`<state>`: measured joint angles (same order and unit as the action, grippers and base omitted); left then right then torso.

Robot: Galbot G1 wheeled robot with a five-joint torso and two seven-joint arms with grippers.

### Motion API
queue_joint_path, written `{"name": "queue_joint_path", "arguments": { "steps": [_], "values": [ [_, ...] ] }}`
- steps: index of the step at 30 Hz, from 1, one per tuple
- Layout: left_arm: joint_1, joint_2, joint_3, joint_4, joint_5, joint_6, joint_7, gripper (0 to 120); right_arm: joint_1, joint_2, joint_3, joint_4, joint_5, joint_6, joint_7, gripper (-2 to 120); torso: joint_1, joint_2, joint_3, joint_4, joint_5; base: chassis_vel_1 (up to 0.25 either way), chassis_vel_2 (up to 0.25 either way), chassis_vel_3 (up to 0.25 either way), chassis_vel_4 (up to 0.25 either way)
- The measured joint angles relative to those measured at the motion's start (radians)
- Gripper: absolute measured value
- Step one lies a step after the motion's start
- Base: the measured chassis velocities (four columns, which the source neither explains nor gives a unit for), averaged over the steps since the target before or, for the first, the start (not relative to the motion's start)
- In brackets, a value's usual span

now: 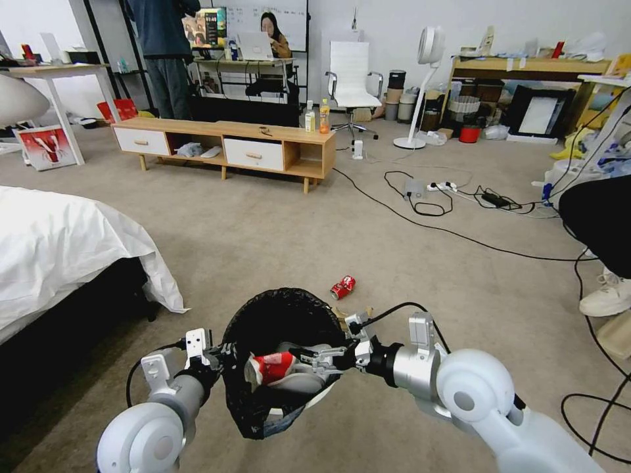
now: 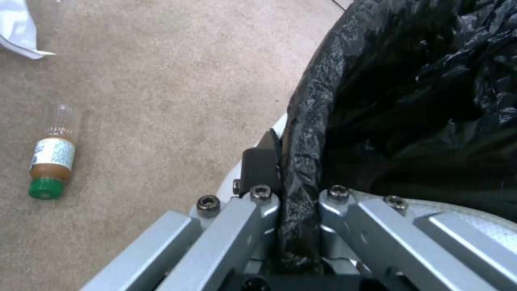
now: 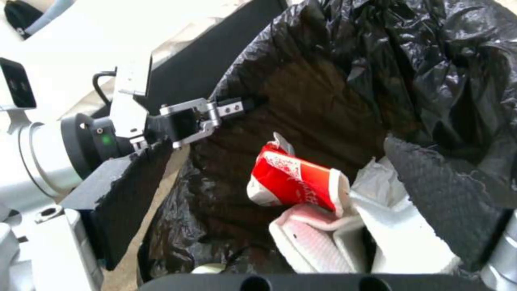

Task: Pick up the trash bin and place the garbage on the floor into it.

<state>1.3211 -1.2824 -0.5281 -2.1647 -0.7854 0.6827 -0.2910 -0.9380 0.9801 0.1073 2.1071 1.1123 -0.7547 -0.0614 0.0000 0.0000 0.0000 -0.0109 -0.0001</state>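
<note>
Pinching the trash bin [image 1: 263, 401] rim, the left hand [image 1: 220, 355] holds it; the right hand [image 1: 299, 364] is open and empty, a red-and-white wrapper [image 1: 271, 368] lying inside.

Black-lined white trash bin [image 1: 276, 368] held up off floor [image 1: 263, 230] — red-white wrapper [image 1: 271, 368] inside it; crushed red can [image 1: 342, 287] and green-capped bottle [image 2: 51, 151] lie on carpet.

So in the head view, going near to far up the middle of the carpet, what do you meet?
Trash bin held at its rim by the left gripper, with the right gripper open and a red-and-white wrapper inside it → crushed red can → wooden TV bench.
</note>
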Motion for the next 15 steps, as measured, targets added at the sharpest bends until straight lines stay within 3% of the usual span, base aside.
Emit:
{"name": "queue_joint_path", "arguments": {
  "steps": [7,11,12,15],
  "values": [
    [0.0,-0.003,0.002,-0.001,0.002,-0.001,0.001,3,-0.009,-0.001,0.01,0.0,-0.017,0.006,-0.021,100,0.0,0.0,0.0,-0.0001,0.0001,0.0,0.0,0.0,0.0],
    [0.003,-0.004,-0.001,0.0,0.008,-0.002,0.003,3,-0.019,0.003,0.035,0.01,-0.092,0.04,-0.09,100,0.0,0.0,0.0,-0.0002,0.0001,0.0,0.0,0.0,0.0],
    [0.004,-0.004,-0.006,0.0,0.009,-0.002,0.003,3,-0.021,0.005,0.062,0.023,-0.146,0.107,-0.138,100,0.0,0.0,0.0,-0.0001,0.0,0.0,0.0,0.0,0.0],
    [0.004,-0.007,-0.015,0.0,0.009,-0.003,0.003,3,-0.019,0.005,0.096,0.039,-0.194,0.174,-0.181,100,0.0,0.0,0.0,0.0,0.0,0.0,0.0,0.0,0.0]
  ]
}}
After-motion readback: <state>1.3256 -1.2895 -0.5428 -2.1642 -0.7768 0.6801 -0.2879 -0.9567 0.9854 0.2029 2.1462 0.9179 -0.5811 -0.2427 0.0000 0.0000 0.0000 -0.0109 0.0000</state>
